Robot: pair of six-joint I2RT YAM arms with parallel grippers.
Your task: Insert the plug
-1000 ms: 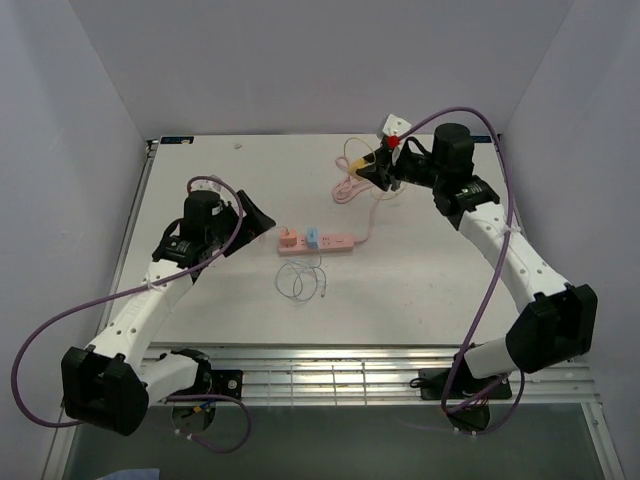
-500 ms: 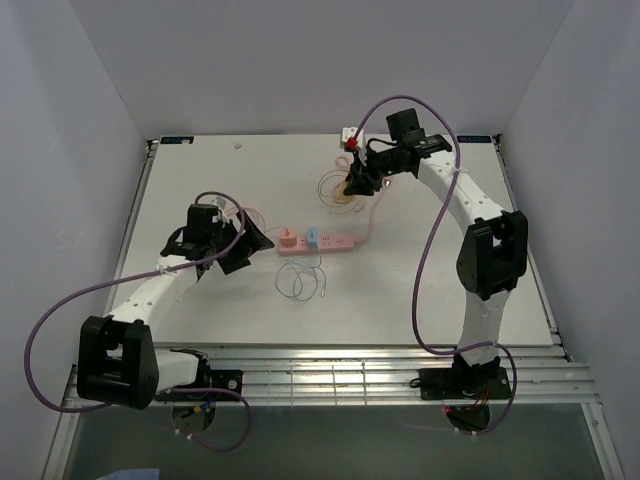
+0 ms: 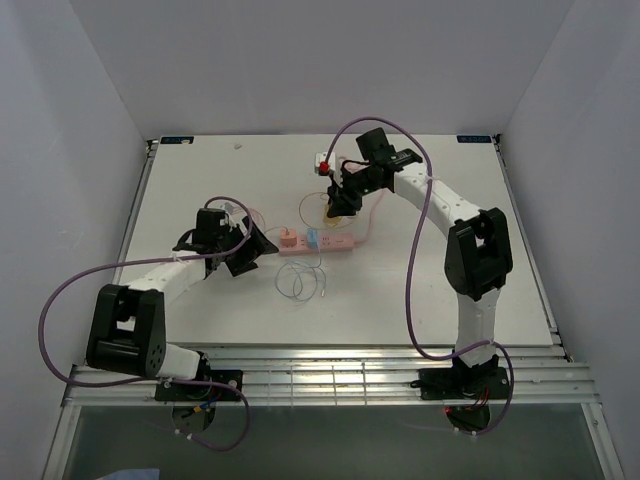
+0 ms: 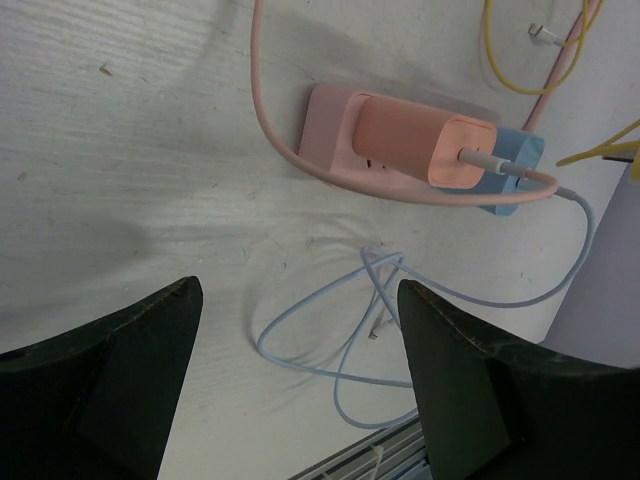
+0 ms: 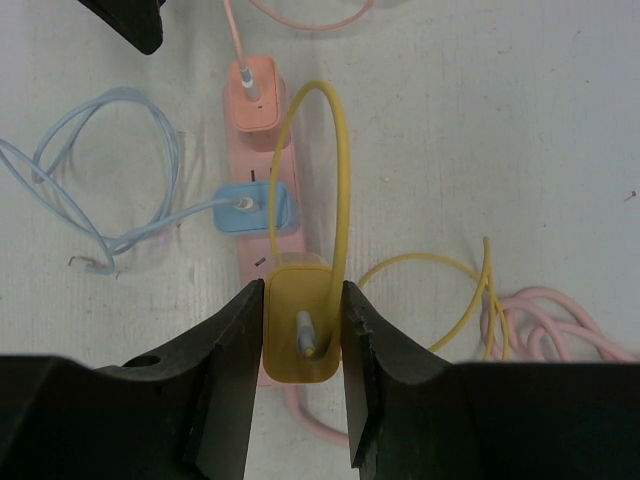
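A pink power strip (image 3: 335,243) lies mid-table with an orange plug (image 3: 288,238) and a blue plug (image 3: 312,237) seated in it; all show in the right wrist view, strip (image 5: 252,262), orange plug (image 5: 254,94), blue plug (image 5: 250,208). My right gripper (image 5: 301,330) is shut on a yellow plug (image 5: 300,325) with a yellow cable (image 5: 335,150), held over the strip's free end; it shows from above (image 3: 338,205). My left gripper (image 4: 295,385) is open and empty, just left of the strip (image 4: 330,130), also seen from above (image 3: 262,247).
A light blue cable (image 3: 300,283) lies coiled in front of the strip. A coiled pink cord (image 5: 560,325) and a loop of yellow cable (image 5: 440,290) lie behind the strip. The table's front rail (image 3: 340,375) is near the bases.
My right gripper has carried the yellow plug from the back middle of the table leftward and nearer, to above the strip. My left gripper has moved down, beside the strip's left end.
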